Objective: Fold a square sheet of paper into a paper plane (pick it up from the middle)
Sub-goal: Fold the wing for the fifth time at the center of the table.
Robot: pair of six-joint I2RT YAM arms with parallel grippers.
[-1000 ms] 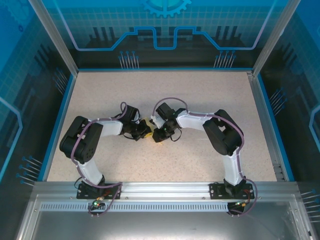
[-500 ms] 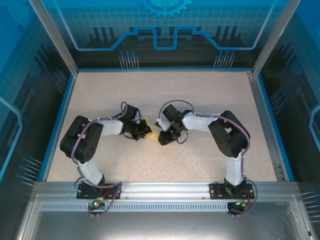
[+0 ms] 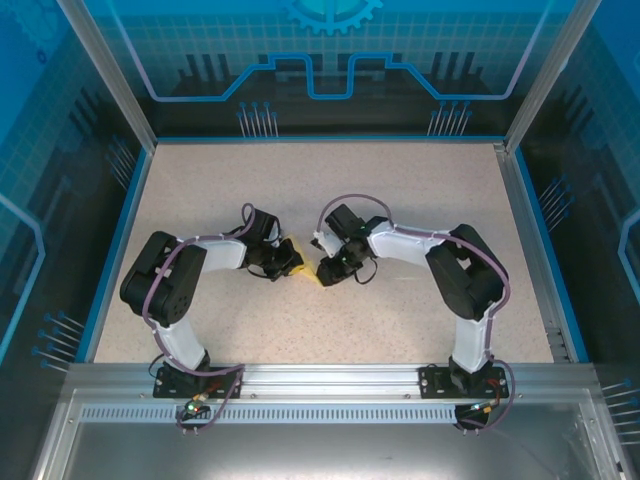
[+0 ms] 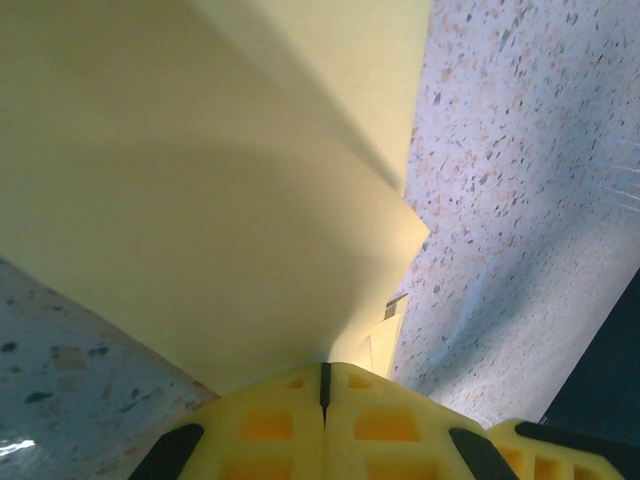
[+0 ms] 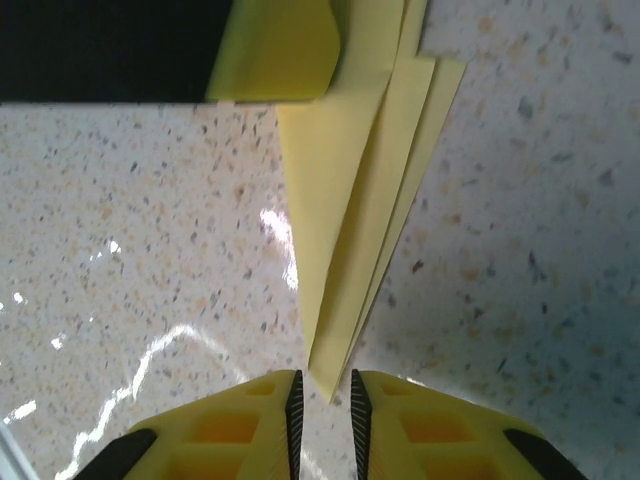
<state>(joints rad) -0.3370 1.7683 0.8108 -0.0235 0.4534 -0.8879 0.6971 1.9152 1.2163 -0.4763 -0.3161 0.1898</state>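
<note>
Top view: plane mostly covered by left gripper and right gripper. A yellow sliver shows; folds too small to read.
Left wrist: plane runs off top and left edges, near surface blurred.
Right wrist: plane's wide end cut off at top, partly under left gripper's finger.

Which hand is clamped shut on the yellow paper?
The left hand: it pinches the paper plane with no gap. The right hand shows a narrow gap.
</note>
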